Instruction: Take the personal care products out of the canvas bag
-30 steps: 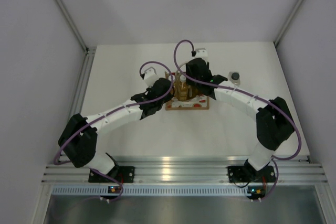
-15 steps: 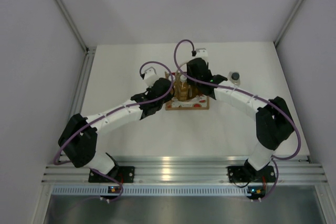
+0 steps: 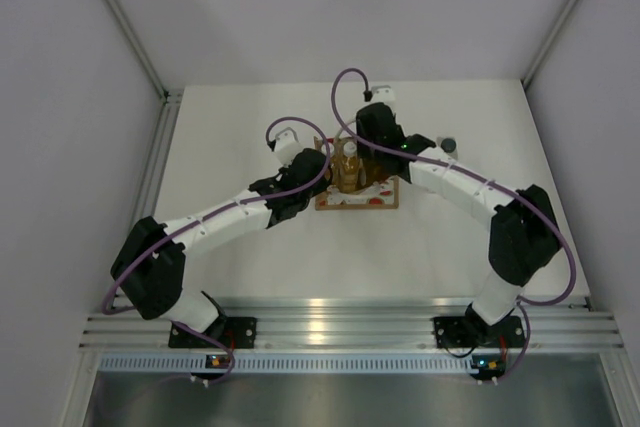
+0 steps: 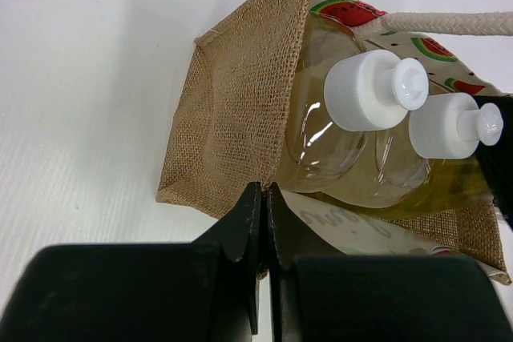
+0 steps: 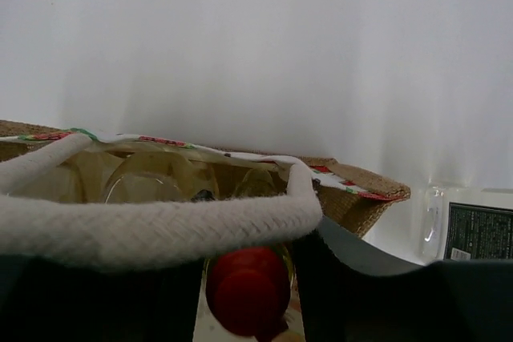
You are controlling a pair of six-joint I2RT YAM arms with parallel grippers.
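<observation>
On the left, pinching shut with the left fingers [image 4: 244, 226] on the near rim of the boxy tan burlap bag [image 4: 232, 110], seemingly to hold it upright on the white surface [image 4: 80, 78]. Inside, two amber bottles with white caps [image 4: 373, 90]. Rightward, reaching past the white rope handle [image 5: 160, 226] with the right fingers [image 5: 337, 278], straddling the red-capped yellow bottle [image 5: 244, 290]; clamped yet, cannot tell. Far right, outside: clear dark-labelled bottle [image 5: 453, 230].

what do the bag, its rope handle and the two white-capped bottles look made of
Canvas bag: coarse tan open weave, jute-like fabric. Handle: white twisted cord, probably cotton. Amber bottles: glossy, see-through, plastic or glass, cannot tell which. Caps: smooth matte white, likely plastic.
</observation>
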